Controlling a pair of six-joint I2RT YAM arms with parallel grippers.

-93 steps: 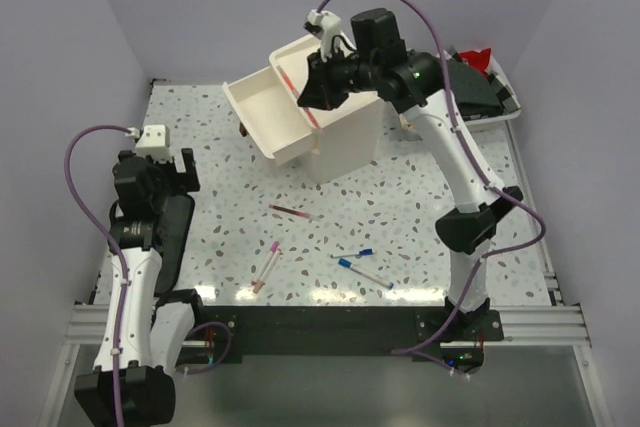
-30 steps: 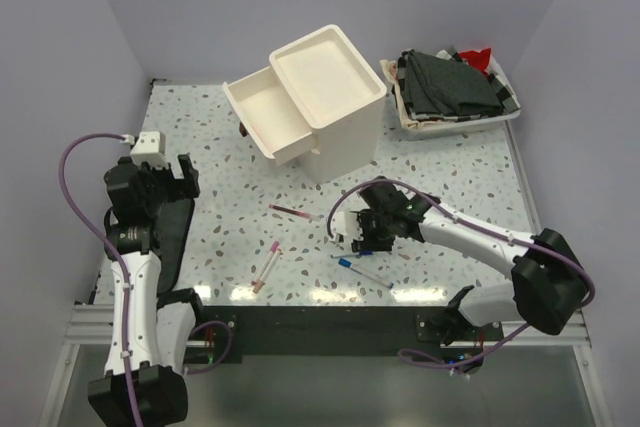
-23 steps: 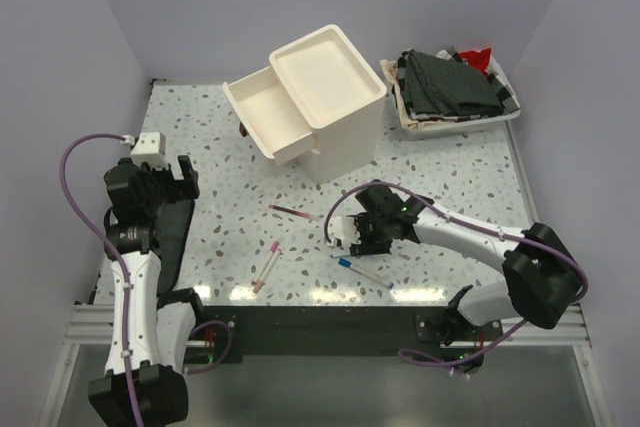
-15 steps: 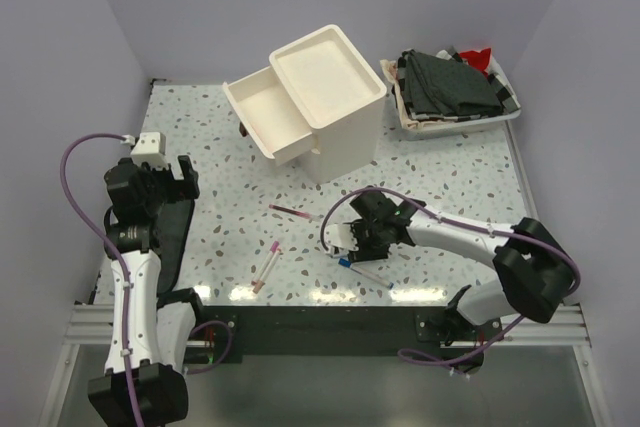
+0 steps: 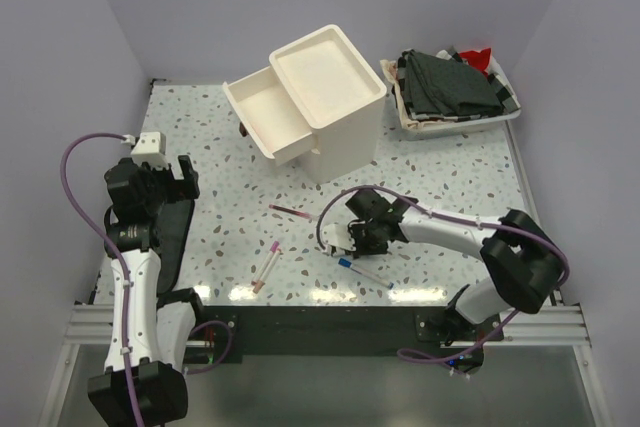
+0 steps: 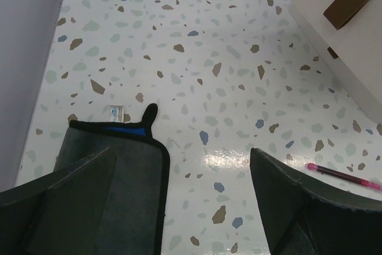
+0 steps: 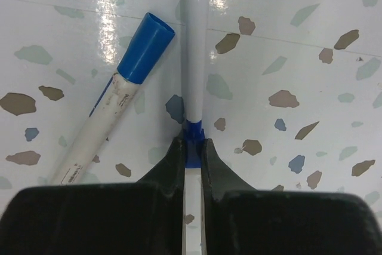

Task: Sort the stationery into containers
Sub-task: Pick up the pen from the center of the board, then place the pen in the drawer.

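In the right wrist view my right gripper is shut on a thin white pen at its blue band; the pen lies on the table. A second white pen with a blue cap lies just left of it. From above, the right gripper is low at the front middle, with that second pen beside it. A maroon pen and a pink pen lie further left. The cream cabinet stands at the back with its top drawer pulled out. My left gripper hangs open over the left side, holding nothing.
A white tray of dark cloths sits at the back right. A black mat lies under the left gripper. The maroon pen and a brown drawer handle show in the left wrist view.
The right arm came a long way down from the cabinet to the table's front, and its jaws closed from half open onto the white pen. The left arm stayed still.
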